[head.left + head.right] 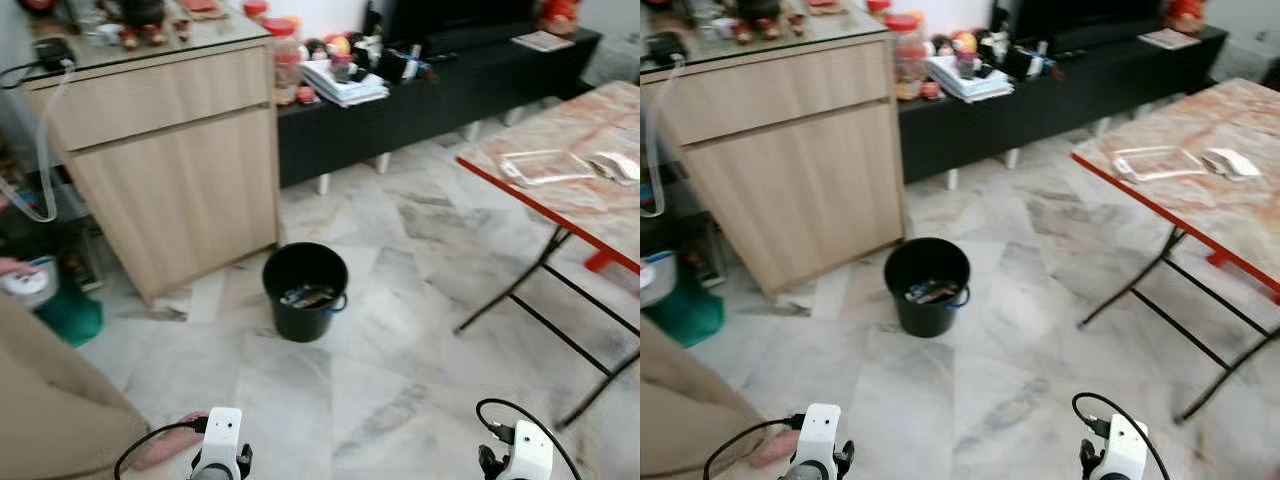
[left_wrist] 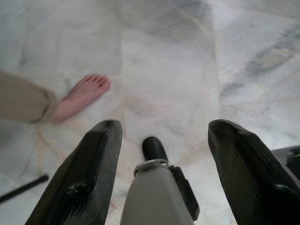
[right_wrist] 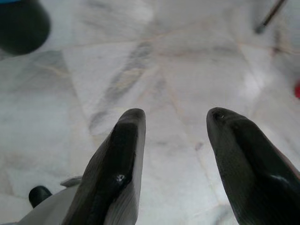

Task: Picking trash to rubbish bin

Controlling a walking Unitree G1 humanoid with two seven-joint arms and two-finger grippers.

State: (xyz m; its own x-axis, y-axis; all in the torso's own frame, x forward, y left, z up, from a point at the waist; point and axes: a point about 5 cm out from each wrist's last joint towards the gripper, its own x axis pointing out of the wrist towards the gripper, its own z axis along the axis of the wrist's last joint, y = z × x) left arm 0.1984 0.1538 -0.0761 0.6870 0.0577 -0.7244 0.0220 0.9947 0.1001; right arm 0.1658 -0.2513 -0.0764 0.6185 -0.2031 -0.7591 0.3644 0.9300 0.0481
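Observation:
A black rubbish bin (image 1: 305, 290) stands on the marble floor ahead, with some trash lying in its bottom. On the folding table at the right lie a clear plastic wrapper (image 1: 545, 166) and a white crumpled piece (image 1: 618, 166). Both arms hang low at the picture's lower edge. My left gripper (image 2: 161, 140) is open over bare floor, with nothing between its fingers. My right gripper (image 3: 176, 122) is open too, above the tiles, and the bin (image 3: 21, 26) is far off at the corner of that view.
A wooden cabinet (image 1: 170, 160) stands behind the bin at the left. A low black bench (image 1: 450, 80) with clutter runs along the back wall. The red-edged folding table (image 1: 560, 200) and its black legs are at the right. A person's bare foot (image 2: 82, 96) and trouser leg are at my left.

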